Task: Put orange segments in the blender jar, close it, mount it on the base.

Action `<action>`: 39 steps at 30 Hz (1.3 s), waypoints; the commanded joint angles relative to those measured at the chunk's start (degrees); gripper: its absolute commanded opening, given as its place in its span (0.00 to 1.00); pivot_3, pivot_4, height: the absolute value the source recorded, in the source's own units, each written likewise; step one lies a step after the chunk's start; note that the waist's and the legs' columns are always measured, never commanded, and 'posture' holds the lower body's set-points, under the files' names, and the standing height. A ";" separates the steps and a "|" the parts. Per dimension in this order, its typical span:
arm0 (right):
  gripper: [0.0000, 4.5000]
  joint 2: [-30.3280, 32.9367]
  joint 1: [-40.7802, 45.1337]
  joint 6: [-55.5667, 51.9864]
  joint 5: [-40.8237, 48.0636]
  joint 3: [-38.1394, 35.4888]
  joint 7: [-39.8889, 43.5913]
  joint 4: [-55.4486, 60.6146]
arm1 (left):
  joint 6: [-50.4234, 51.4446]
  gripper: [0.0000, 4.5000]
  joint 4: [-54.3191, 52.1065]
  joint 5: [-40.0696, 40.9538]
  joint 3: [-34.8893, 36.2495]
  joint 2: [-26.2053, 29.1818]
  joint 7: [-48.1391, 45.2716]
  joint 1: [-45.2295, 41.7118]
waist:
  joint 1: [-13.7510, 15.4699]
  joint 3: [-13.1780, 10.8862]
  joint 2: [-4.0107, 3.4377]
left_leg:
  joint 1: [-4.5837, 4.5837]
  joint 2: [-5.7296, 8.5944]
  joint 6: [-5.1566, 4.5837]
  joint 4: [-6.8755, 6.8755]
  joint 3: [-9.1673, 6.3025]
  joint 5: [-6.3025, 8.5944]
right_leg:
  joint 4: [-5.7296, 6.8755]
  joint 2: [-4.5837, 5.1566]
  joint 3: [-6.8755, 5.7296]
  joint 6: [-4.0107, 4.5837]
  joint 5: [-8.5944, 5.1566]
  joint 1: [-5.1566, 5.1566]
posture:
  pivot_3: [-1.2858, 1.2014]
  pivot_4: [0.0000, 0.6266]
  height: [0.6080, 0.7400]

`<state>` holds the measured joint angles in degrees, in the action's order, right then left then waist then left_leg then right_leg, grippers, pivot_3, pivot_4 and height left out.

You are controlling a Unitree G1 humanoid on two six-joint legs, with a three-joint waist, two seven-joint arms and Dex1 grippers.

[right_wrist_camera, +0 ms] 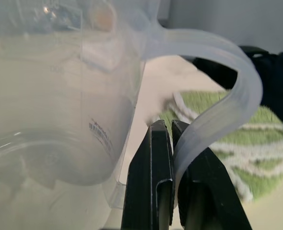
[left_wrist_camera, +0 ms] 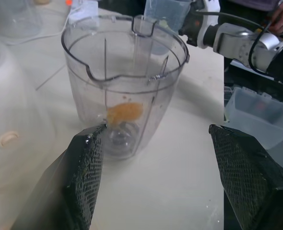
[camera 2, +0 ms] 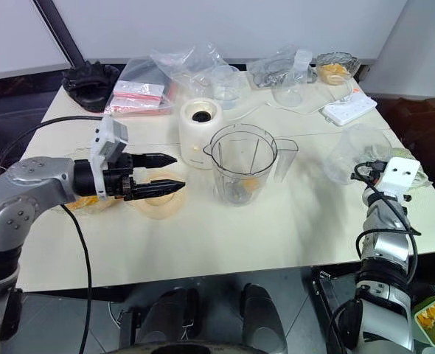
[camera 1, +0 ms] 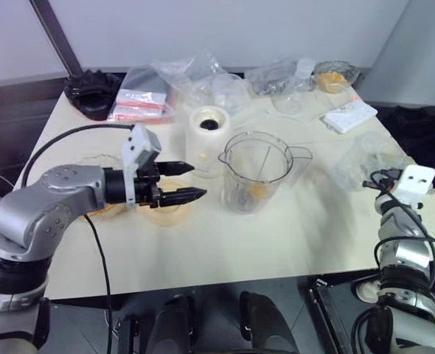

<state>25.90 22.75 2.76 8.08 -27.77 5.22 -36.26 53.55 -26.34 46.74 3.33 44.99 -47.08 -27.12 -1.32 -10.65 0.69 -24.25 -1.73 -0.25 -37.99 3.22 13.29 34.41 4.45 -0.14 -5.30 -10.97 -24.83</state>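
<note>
The left gripper [camera 1: 197,182] hovers with fingers spread beside the blender jar [camera 1: 256,171], which holds an orange segment [left_wrist_camera: 124,112], while the right gripper [right_wrist_camera: 171,143] is clenched on the handle of a clear container.

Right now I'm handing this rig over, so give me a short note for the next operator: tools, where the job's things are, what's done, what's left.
Left tool: open, empty, hovering beside the blender jar and pointing at it.
Right tool: shut, gripping a clear container by its handle.
Blender jar: upright on the table, uncovered, one orange segment at its bottom.
Base: just behind the jar, socket bare.
Done: first fruit is in.
Left: any remaining segments, close the jar, mount it.
</note>
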 commanded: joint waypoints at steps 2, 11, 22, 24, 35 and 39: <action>0.02 1.02 1.21 5.52 0.34 0.26 -0.45 -4.61 | -0.31 0.78 -1.93 0.13 0.81 0.68 0.30 -0.14 | 0.12 0.00 0.00 | 0.00 0.00 0.00 0.00 0.00 0.00 | -0.01 0.00 0.00 0.00 0.00 0.00 | 0.52 0.24 1.00; 0.02 0.54 1.51 9.13 0.13 2.00 -2.07 -11.03 | -0.33 0.78 -2.09 0.37 1.31 1.20 0.32 0.29 | 0.05 0.00 0.00 | 0.01 0.01 0.00 0.00 -0.02 0.00 | -0.03 0.00 0.00 0.00 0.00 0.03 | 0.52 0.24 1.00; 0.02 1.07 0.99 9.30 -0.51 4.41 -3.20 -12.71 | -1.11 0.78 -1.44 -0.12 0.48 0.40 0.27 0.25 | -0.10 0.00 0.01 | 0.10 0.00 0.00 0.00 -0.03 0.00 | -0.03 0.00 0.00 0.00 0.00 0.10 | 0.52 0.24 1.00; 0.14 1.11 1.00 9.38 -0.45 4.46 -3.78 -13.21 | -1.23 0.78 -1.07 -0.31 0.21 0.20 0.27 -0.21 | -0.12 0.00 0.01 | 0.11 0.01 0.00 0.00 -0.04 0.00 | -0.03 0.00 0.00 0.00 0.00 0.12 | 0.52 0.24 1.00; 0.98 0.44 -3.05 10.95 -1.79 6.06 -6.74 -9.79 | -1.18 0.78 -0.98 -0.26 -0.04 -0.70 0.40 0.10 | -1.30 0.04 0.13 | 0.36 -0.01 0.00 0.04 -0.12 0.00 | -0.06 -0.03 0.00 -0.01 -0.01 0.35 | 0.52 0.24 1.00; 0.98 -2.27 -8.92 9.30 -1.35 6.41 -7.79 -1.09 | -1.10 0.78 -1.07 -0.11 -0.65 -1.95 0.75 0.41 | -1.11 0.05 0.15 | 0.36 -0.02 0.00 0.08 -0.18 0.01 | -0.06 -0.06 -0.02 -0.02 -0.03 0.36 | 0.52 0.24 1.00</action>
<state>24.39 15.68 12.96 7.08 -22.10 -2.38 -40.24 53.12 -26.43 46.41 2.69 43.09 -46.32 -26.59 -2.43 -10.60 0.84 -23.89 -1.75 -0.24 -37.91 3.05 13.30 34.34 4.41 -0.15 -5.32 -11.00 -24.47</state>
